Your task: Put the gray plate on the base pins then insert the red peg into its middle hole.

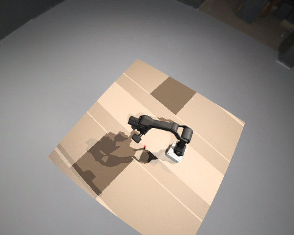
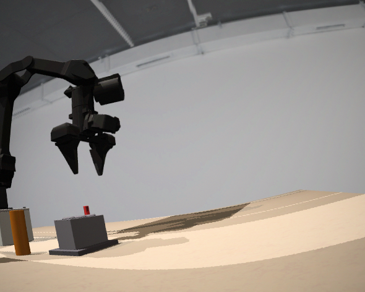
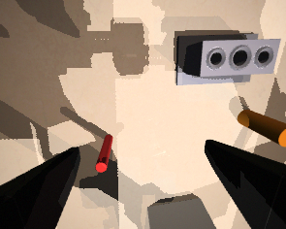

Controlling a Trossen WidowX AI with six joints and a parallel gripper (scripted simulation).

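The gray plate (image 2: 90,231) (image 3: 228,69) shows as a thick block with three round holes in its top. It sits level on the wider slab of the base (image 2: 65,252) (image 3: 208,81). The pins and the joint between them cannot be made out. The red peg (image 1: 144,147) (image 2: 86,210) (image 3: 106,152) stands upright on the table, apart from the plate. My gripper (image 2: 87,174) (image 3: 143,148) is open and empty, fingers down, high above the table. In the wrist view the peg shows between the fingers, near the left fingertip. The arm hides the plate in the top view.
An orange cylinder (image 2: 19,232) (image 3: 267,127) stands upright beside the base slab; the arm hides most of it in the top view. The arm's pale mounting block (image 1: 174,154) (image 2: 5,227) stands behind the cylinder in the exterior view. Arm shadows cross the table (image 1: 147,186).
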